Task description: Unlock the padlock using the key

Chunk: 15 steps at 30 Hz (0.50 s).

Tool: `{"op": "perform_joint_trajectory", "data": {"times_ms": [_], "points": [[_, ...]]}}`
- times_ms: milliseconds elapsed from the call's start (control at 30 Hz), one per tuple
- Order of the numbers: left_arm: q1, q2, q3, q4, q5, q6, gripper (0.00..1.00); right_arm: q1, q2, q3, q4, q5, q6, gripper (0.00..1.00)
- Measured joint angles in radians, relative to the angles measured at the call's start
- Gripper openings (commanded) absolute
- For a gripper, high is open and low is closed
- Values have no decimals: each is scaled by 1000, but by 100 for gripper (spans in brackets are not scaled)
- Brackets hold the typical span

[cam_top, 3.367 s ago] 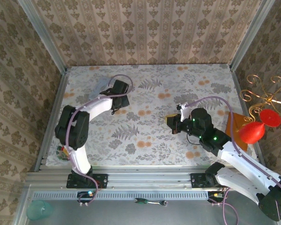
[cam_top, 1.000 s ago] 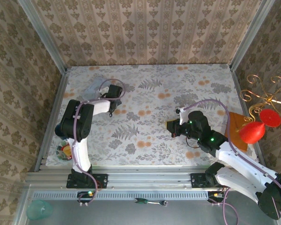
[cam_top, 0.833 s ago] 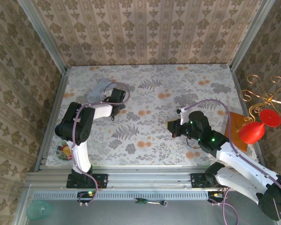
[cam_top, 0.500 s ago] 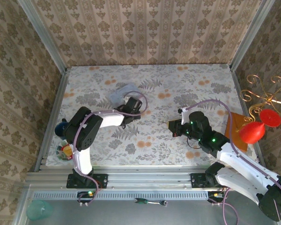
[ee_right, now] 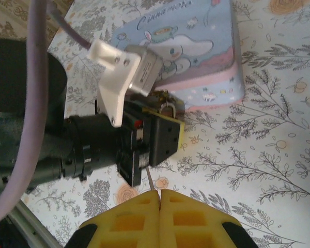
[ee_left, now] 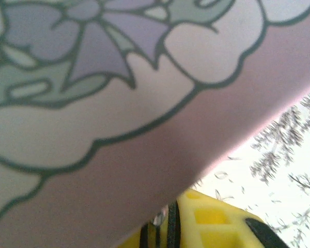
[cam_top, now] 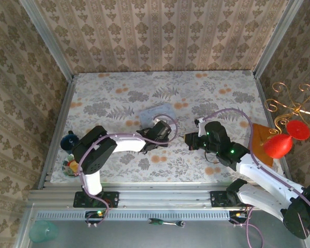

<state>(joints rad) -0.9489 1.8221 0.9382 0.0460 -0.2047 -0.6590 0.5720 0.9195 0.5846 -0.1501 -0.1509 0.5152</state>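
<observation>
Jutting needle-thin key (ee_right: 149,182)

I counted two hands over the surface (cam_top: 217,85): one left hand (cam_top: 165,129) and one right hand (cam_top: 188,140). Between them I made out one pastel tin (cam_top: 160,110), one padlock (ee_right: 168,109) and one key (ee_right: 149,182). Along the near rail I counted one green-handled tool (cam_top: 155,221), and at the near left one teal cup (cam_top: 41,231).
</observation>
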Motion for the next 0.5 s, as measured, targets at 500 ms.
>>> {"op": "perform_joint_trajectory", "data": {"times_ms": [500], "points": [[16,-320,-326,194,111,6,61,0,23,56,-14,12,27,0]]}}
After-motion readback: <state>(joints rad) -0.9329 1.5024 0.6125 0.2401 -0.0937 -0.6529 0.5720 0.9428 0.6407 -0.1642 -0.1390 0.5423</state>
